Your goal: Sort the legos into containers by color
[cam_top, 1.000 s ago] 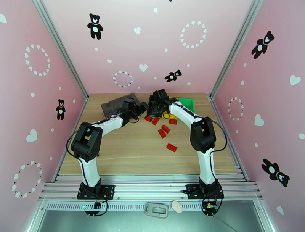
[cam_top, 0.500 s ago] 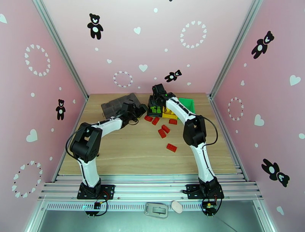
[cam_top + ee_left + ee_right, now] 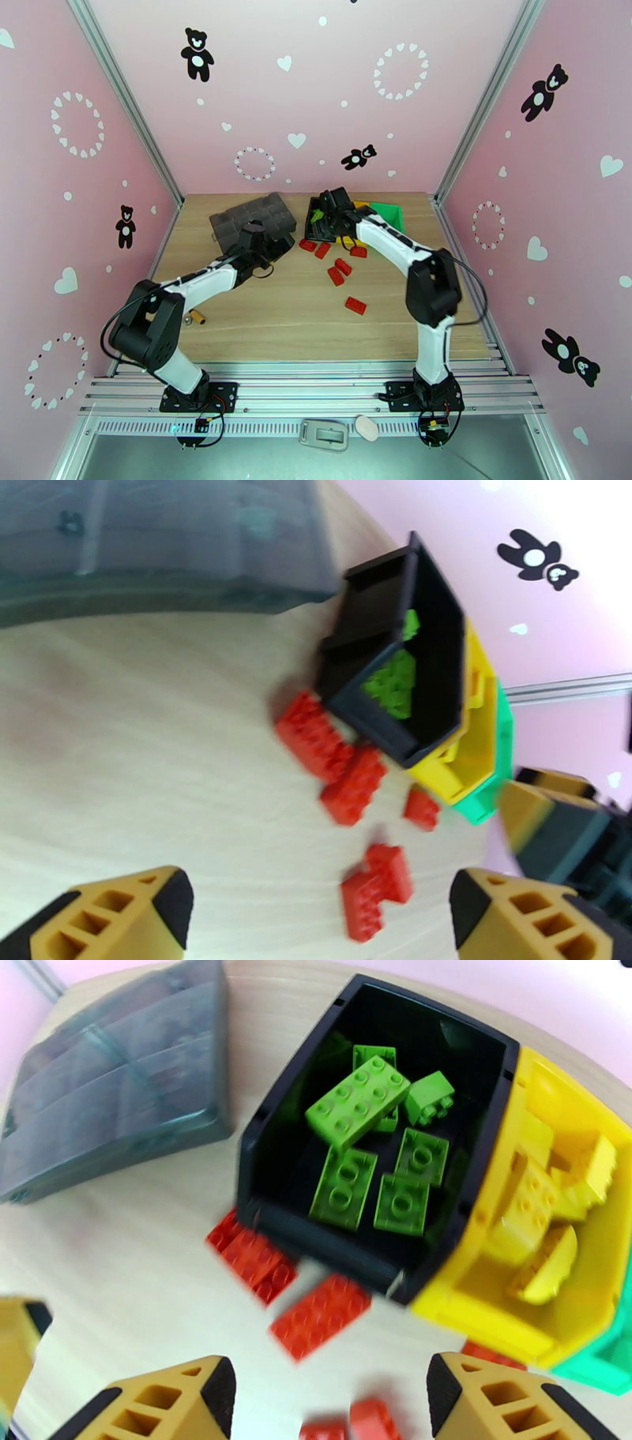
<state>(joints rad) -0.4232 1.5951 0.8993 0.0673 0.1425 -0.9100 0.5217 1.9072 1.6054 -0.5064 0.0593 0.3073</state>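
I am hovering the right gripper [image 3: 328,1390], spread and empty, just above the black bin [image 3: 316,1240] holding the green legos [image 3: 359,1102]; for the red legos [image 3: 320,1315] lying just before that bin, I am judging a single-brick pinch across narrow sides safest.

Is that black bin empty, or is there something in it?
Not empty. The black bin holds several green bricks lying loose on its floor.
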